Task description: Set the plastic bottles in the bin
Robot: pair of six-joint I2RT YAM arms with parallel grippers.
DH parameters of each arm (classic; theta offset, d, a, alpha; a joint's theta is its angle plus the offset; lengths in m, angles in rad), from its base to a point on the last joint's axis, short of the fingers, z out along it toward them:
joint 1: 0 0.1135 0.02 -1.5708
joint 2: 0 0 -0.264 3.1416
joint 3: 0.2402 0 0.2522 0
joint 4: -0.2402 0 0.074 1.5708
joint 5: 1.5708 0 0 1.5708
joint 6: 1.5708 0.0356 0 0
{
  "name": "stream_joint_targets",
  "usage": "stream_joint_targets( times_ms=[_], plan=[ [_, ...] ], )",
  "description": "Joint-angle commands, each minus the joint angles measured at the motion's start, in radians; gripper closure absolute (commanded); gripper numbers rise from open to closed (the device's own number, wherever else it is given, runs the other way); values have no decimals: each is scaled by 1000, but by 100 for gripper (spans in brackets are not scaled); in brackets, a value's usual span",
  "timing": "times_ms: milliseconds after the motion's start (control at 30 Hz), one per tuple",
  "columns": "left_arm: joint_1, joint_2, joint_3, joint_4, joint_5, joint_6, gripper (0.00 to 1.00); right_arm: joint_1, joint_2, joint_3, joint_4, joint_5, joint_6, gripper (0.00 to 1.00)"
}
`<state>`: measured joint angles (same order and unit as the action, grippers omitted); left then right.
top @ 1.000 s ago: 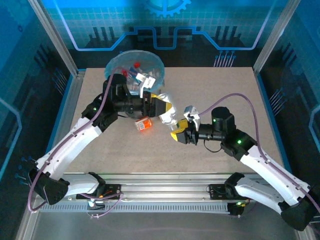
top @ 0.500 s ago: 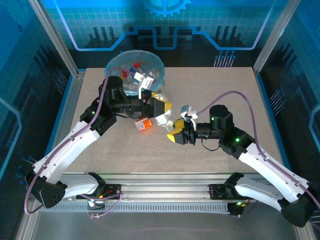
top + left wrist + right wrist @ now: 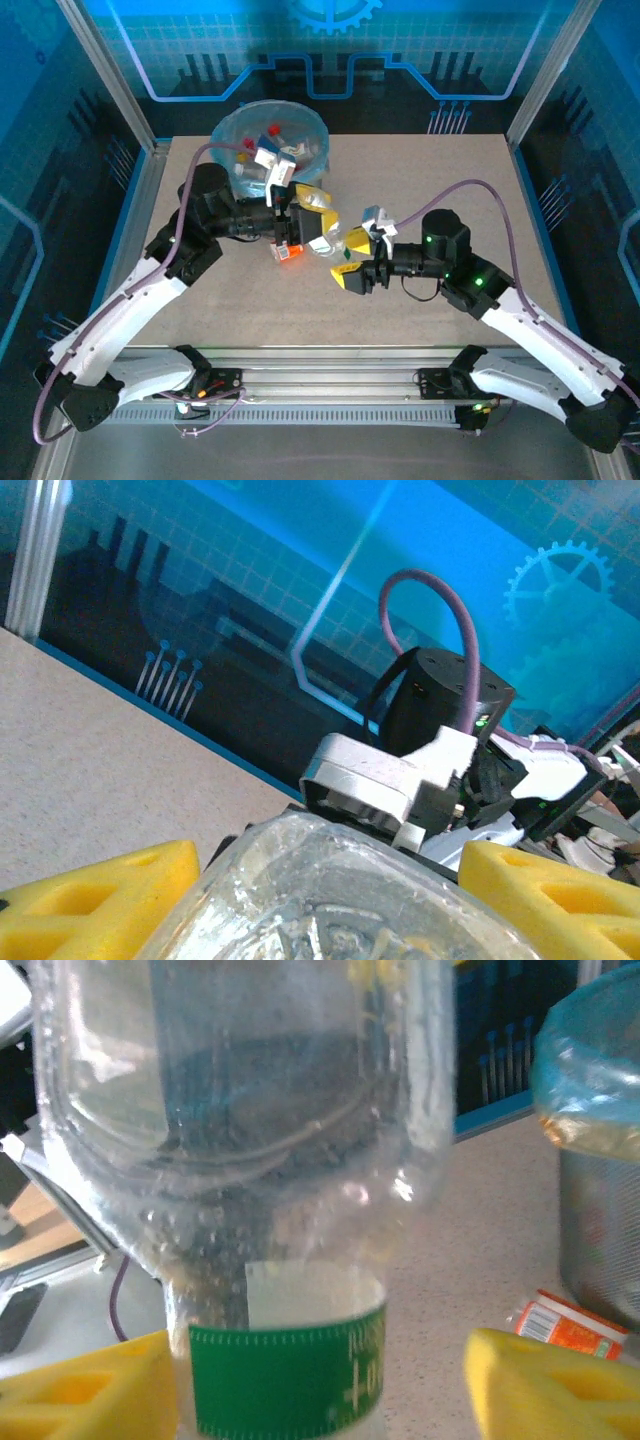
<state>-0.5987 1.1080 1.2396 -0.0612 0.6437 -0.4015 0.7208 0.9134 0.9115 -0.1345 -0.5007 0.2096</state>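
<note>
Evidently the clear bottle [image 3: 290, 1210] with the green label is changing hands: it hangs above the table [image 3: 450, 200] a short way out from the bin [image 3: 218, 135], toward the arms' bases. The left gripper [image 3: 320, 920] is clamped on its wide body, both yellow jaws pressed against the plastic. Half a second ago the right gripper [image 3: 318, 1400] looked drawn closer together at the labelled end. Now its jaws stand well apart, one against the label and the other with bare table showing between it and the bottle, so it grips nothing. Over the same second the left arm [image 3: 150, 280] has pulled its elbow back from the bin's front, while its wrist stays by the bottle. That reads as a hand-over settled on the arm nearer the bin, leaving a short carry to the rim. Several bottles [image 3: 272, 135] already lie inside the bin, and a crushed orange bottle [image 3: 287, 250] waits on the table just beside the held one, no farther from the bin
</note>
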Motion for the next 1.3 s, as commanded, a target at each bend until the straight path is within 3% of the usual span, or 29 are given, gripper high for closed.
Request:
stream_joint_targets(
  times_ms=[0,100,300,467,600,700,967,1267],
  plan=[
    [-3,-33,-9,35,-73,31,93,14,-44,32,6,121,2,17],
    [-3,-40,13,14,-118,33,100,18,-57,51,-28,175,1,10],
    [-2,-57,33,-13,-244,20,100,23,-71,77,-63,239,14,5],
    [-1,-71,68,-101,-472,5,100,25,-82,103,-190,508,119,5],
    [5,-64,113,-197,-650,46,100,25,-118,64,-196,571,146,5],
    [35,-51,136,-212,-723,98,100,25,-129,54,-215,619,165,5],
    [284,107,281,-181,-682,75,100,24,-129,59,-272,664,173,6],
    [326,353,488,-324,-678,272,100,23,-131,82,-328,715,165,5]
  ],
)
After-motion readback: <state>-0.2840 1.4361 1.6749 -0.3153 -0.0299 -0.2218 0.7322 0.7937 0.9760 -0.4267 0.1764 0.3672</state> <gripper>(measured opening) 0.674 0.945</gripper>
